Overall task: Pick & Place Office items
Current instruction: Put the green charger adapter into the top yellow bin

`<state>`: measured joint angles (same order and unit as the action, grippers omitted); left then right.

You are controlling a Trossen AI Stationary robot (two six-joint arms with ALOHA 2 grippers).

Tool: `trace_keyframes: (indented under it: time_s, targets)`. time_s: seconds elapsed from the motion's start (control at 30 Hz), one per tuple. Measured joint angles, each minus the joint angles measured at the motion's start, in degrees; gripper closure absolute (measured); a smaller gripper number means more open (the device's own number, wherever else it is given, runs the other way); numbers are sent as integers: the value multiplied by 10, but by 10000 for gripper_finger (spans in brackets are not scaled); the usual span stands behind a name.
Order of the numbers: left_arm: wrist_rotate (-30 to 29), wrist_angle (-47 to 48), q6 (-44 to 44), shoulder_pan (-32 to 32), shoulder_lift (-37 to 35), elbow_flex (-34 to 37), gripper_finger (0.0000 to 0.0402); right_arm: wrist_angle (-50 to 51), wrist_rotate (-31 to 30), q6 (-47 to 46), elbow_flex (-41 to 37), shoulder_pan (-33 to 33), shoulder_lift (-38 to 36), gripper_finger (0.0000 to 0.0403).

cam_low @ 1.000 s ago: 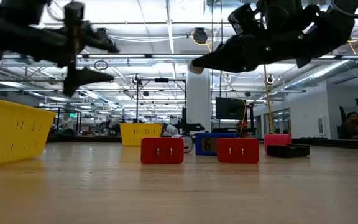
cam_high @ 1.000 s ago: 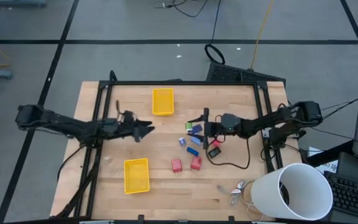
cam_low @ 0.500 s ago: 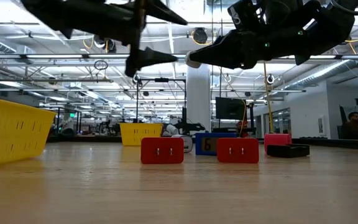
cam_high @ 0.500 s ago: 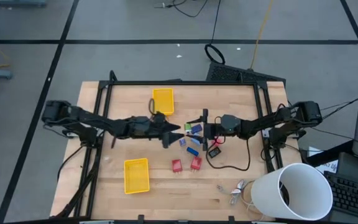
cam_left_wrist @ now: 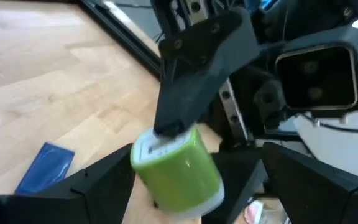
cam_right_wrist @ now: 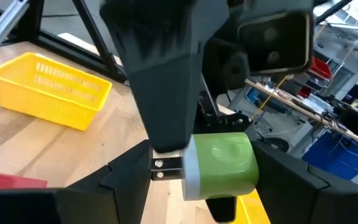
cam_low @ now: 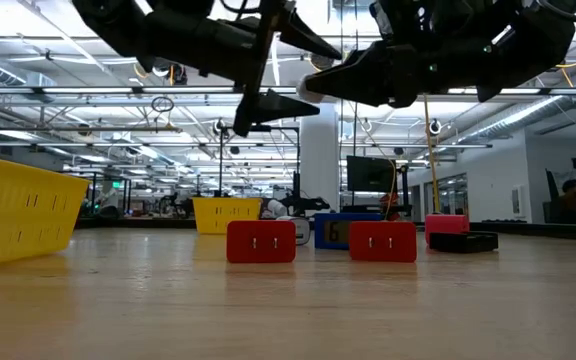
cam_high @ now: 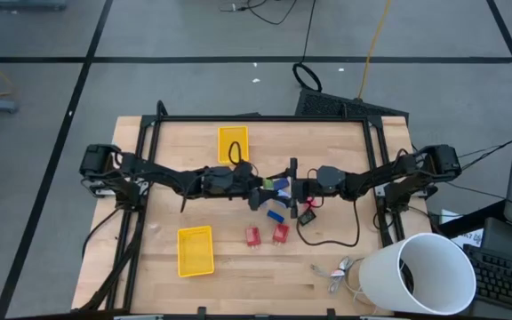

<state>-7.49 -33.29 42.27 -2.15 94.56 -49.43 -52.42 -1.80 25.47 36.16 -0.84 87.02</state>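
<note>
My right gripper (cam_high: 284,187) hovers over the middle of the table, shut on a small green piece with a white end (cam_left_wrist: 179,168), which also shows in the right wrist view (cam_right_wrist: 225,163). My left gripper (cam_high: 258,189) faces it and is open. Its fingers (cam_low: 303,42) stand above and below that piece. On the table under them rest two red blocks (cam_high: 252,236) (cam_high: 280,234), a blue one (cam_high: 276,216) and a black one (cam_high: 307,216). More pieces lie hidden under the grippers. My right gripper holds the green piece at its fingertips, reaching in level from the table's right. One finger (cam_left_wrist: 191,74) lies on the white end (cam_left_wrist: 157,146); the other is hidden behind the piece. The piece is lifted clear of the table. My left gripper: I cannot tell whether it touches the piece.
One yellow tray (cam_high: 232,144) stands toward the far edge and another (cam_high: 196,251) toward the near-left. A white bucket (cam_high: 416,276) and silvery bits (cam_high: 338,271) sit at the near-right. A black cable (cam_high: 332,238) loops beside the blocks. A blue flat piece (cam_left_wrist: 45,169) lies below.
My left arm has swept from the table's left side toward the right, up to my right gripper, and has stayed open. Its fingers now bracket the green piece. My right gripper has kept its place and its hold.
</note>
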Motion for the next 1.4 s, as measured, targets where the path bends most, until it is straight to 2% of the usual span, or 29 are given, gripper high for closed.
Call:
trace_keyframes:
  time_s: [0.13,0.23,0.53,0.67,0.93,1.1,1.33,1.4]
  targets:
    - [1,-1,0,2,0,-3,56,5,0,6,0,0,0,164]
    - [0,-9,5,3,0,-3,74,6,0,6,0,0,0,163]
    - [-5,-3,-2,4,0,-2,205,1,2,8,0,-1,-1,163]
    - [-5,-1,9,4,0,-2,239,3,0,21,0,-1,-1,163]
    - [-1,-9,-6,17,0,-2,228,7,-22,9,0,0,-1,152]
    - [1,-15,-17,20,-3,-2,269,11,-42,-3,0,-2,0,138]
    - [5,19,-86,32,-39,-1,271,30,-61,-42,1,-4,-23,133]
    - [-9,52,-110,34,-61,-1,271,72,-61,-65,-1,-4,-49,136]
